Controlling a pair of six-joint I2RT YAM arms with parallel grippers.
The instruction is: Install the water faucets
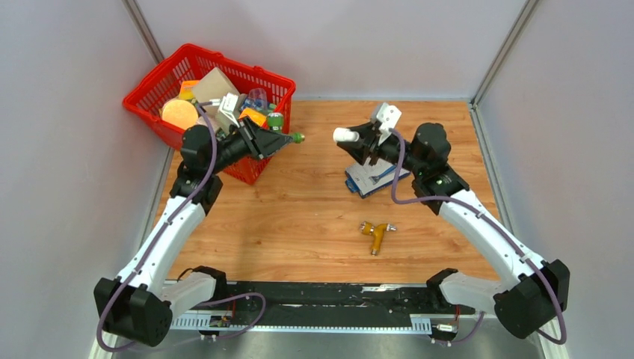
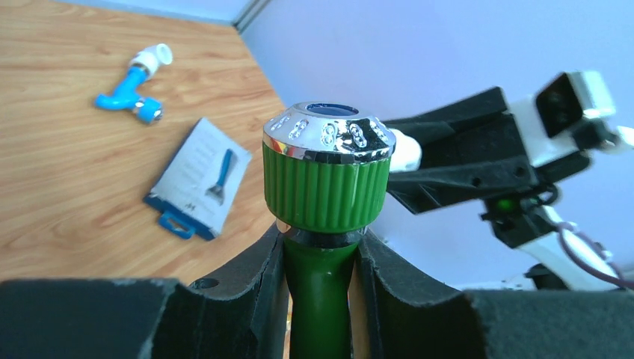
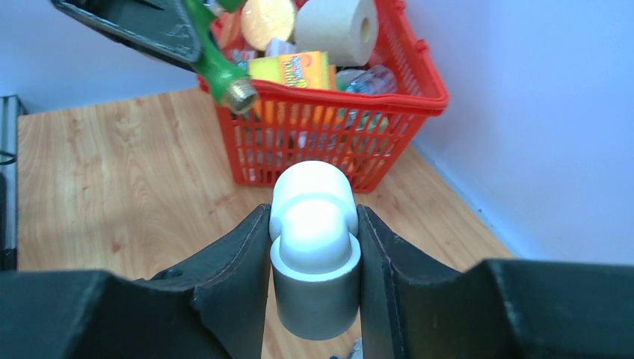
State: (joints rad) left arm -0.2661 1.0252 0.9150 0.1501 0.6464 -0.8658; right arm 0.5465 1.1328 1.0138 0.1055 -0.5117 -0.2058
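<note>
My left gripper (image 1: 286, 140) (image 2: 321, 269) is shut on the green faucet (image 1: 297, 137) (image 2: 327, 176) and holds it in the air beside the basket, with its threaded end toward the right arm. The green faucet also shows in the right wrist view (image 3: 218, 69). My right gripper (image 1: 359, 142) (image 3: 314, 258) is shut on the white elbow pipe fitting (image 1: 345, 135) (image 3: 312, 224), held in the air a short gap from the green faucet. The orange-yellow faucet (image 1: 376, 233) lies on the table. The blue faucet (image 2: 128, 88), with a white fitting on it, lies on the table; it does not show in the top view.
A red basket (image 1: 258, 168) (image 3: 419, 97) full of household items stands at the back left, just behind my left gripper. A flat grey packet (image 1: 370, 179) (image 2: 198, 179) with a blue razor picture lies under my right gripper. Grey walls close in the table.
</note>
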